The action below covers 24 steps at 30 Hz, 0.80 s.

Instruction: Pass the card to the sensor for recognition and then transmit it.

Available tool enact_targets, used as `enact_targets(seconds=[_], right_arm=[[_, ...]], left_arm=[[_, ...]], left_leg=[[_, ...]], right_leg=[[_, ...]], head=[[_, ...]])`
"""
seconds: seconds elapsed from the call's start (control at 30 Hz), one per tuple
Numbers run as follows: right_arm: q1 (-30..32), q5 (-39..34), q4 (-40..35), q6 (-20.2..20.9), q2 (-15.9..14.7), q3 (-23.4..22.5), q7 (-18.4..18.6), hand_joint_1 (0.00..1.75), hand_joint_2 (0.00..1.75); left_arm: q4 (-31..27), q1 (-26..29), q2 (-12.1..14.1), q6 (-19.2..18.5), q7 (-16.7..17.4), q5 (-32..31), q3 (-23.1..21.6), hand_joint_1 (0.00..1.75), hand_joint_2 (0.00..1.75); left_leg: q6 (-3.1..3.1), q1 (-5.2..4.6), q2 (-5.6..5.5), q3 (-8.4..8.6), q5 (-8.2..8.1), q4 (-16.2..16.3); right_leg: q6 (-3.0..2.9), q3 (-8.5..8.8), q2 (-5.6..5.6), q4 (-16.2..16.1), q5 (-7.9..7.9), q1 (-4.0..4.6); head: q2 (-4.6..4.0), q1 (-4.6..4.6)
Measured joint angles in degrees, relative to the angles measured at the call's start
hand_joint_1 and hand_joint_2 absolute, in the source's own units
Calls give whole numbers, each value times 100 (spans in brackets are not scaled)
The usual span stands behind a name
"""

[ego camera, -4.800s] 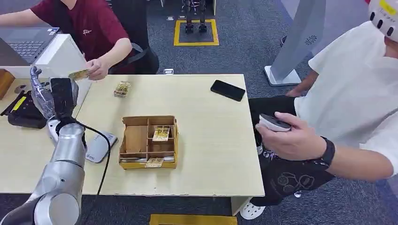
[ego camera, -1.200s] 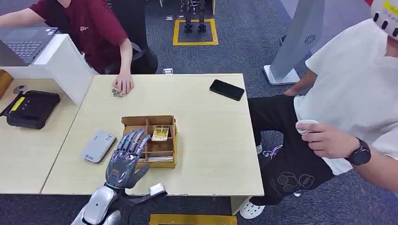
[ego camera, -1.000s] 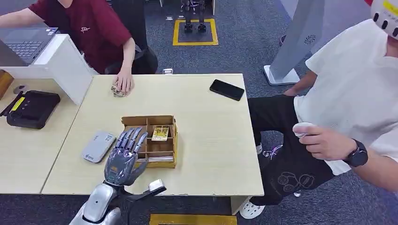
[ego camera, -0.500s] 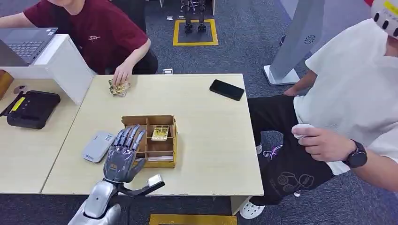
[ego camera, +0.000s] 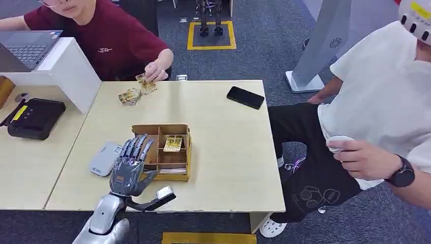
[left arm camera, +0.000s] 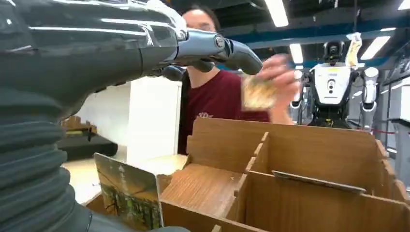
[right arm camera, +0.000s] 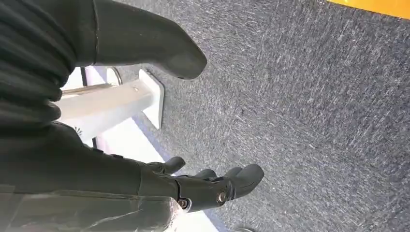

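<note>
card (left arm camera: 258, 92): motion-blurred | box (ego camera: 175, 152): near-left corner behind left robot hand (ego camera: 129, 170)

Even, bright overhead light fills the head view, the desk (ego camera: 223, 152) casting only soft shadows; in the left wrist view ceiling strip lights (left arm camera: 277, 10) glare, and a person's raised hand (left arm camera: 280, 79) is motion-blurred; the right wrist view's carpet (right arm camera: 314, 106) is sharp, evenly lit.

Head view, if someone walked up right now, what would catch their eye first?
Probably the robot's left hand, fingers spread, hovering at the near left edge of the wooden divided tray in the middle of the table, where a card lies in one compartment. Next, the person in the maroon shirt at the far side lifting a card above a small stack.
</note>
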Motion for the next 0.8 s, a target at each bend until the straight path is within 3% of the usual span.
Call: enact_targets(seconds=[0.1,0.8], right_arm=[[2,2,0,0,0,-33,26,0,175],[6,2,0,0,0,-149,15,0,175]], left_arm=[[-138,82,142,-129,-310,507,138,0,175],[-778,481,476,-584,-500,688,271,0,175]], left_leg=[[-1,1,0,-1,0,0],[-1,1,-2,-5,0,0]], right_leg=[[-2,-2,0,3,1,1],[-2,-5,-2,3,0,1]], head=[[0,0],[-2,0]])
